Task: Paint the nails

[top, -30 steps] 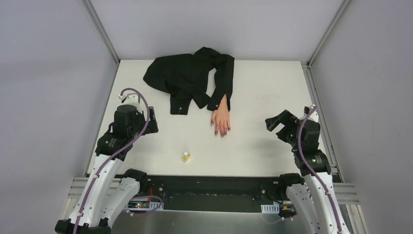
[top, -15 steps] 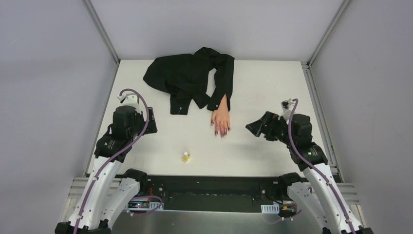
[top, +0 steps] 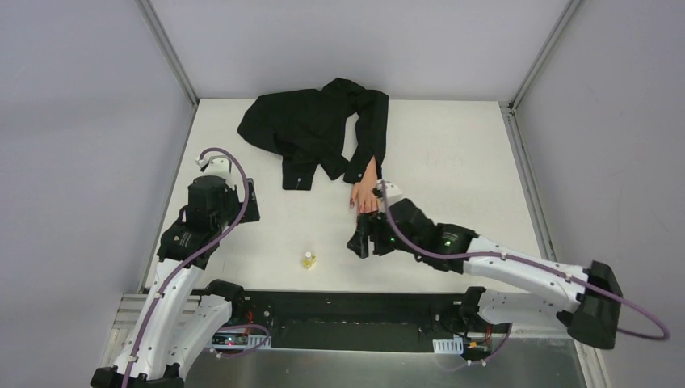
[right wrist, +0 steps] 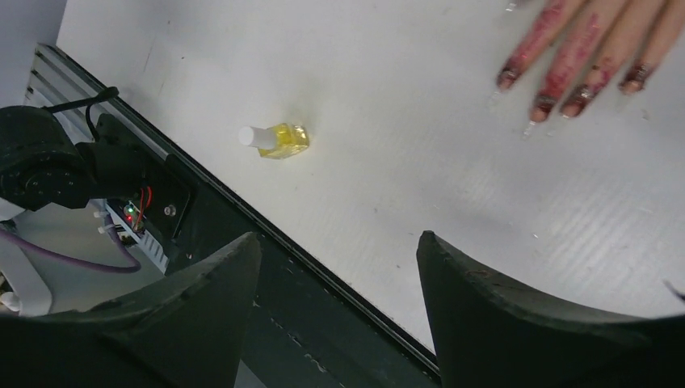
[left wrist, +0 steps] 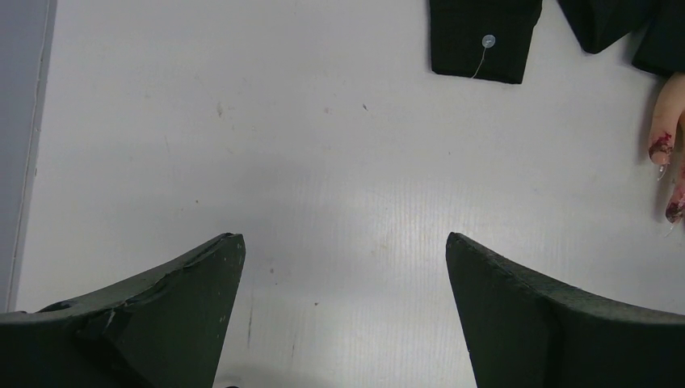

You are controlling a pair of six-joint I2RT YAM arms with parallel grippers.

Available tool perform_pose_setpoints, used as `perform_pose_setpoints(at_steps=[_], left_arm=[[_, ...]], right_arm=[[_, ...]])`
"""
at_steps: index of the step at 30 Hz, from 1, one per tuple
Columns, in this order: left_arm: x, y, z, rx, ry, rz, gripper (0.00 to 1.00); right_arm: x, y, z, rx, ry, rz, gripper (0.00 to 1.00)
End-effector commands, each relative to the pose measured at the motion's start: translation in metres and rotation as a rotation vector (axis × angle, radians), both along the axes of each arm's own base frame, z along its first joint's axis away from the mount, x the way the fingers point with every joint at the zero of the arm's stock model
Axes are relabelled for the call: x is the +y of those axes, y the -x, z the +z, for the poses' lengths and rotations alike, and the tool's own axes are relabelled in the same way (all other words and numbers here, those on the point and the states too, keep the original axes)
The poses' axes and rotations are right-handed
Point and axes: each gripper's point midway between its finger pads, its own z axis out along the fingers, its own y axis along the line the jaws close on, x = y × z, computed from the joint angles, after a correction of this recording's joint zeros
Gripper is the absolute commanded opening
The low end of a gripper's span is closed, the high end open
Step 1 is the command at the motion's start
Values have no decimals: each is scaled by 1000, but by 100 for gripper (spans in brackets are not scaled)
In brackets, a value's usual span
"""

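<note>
The pale mannequin hand (top: 369, 175) lies palm down mid-table, its wrist in a black sleeve (top: 373, 129). In the top view my right arm covers its fingertips. The right wrist view shows several dark red-purple nails (right wrist: 543, 105) with polish smeared along the fingers (right wrist: 565, 48). Two nails (left wrist: 661, 148) show at the right edge of the left wrist view. My right gripper (top: 360, 242) is open and empty, just in front of the fingers; in its own view (right wrist: 339, 238) it hangs over the table's front edge. My left gripper (top: 250, 200) is open and empty over bare table at the left, as its wrist view shows (left wrist: 343, 238).
A tiny yellowish polish bottle (top: 308, 260) with a white cap stands near the front edge, left of my right gripper, and shows in the right wrist view (right wrist: 275, 139). A crumpled black shirt (top: 307, 129) lies at the back. A black rail (top: 355, 303) runs along the front.
My right arm has swung from the right side to the table's middle, ending in front of the mannequin hand and over its fingertips. The left arm has barely moved.
</note>
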Motion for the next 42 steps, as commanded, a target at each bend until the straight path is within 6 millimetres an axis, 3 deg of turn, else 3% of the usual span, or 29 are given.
perform_pose_setpoints(at_steps=[1,8,14,24,36,42], left_arm=[[-1,-2,6,-26,-1,-6,99],[-5,-4,1,1,6,-25,99],[-1,1,11,-52,9,-9,98],[-5,-1,7,-31,15,-24,98],[-5,-1,5,-26,16,-26,98],[-5,-2,5,-24,14,-23,98]], right_arm=[[49,-16,35,-184,-6,-103,73],[126,9,1,-149,86,17,69],[156,14,-24,-85,121,24,61],[165,11,-56,-55,239,13,52],[159,15,-79,-39,362,-13,47],[156,16,-85,-29,382,-23,39]])
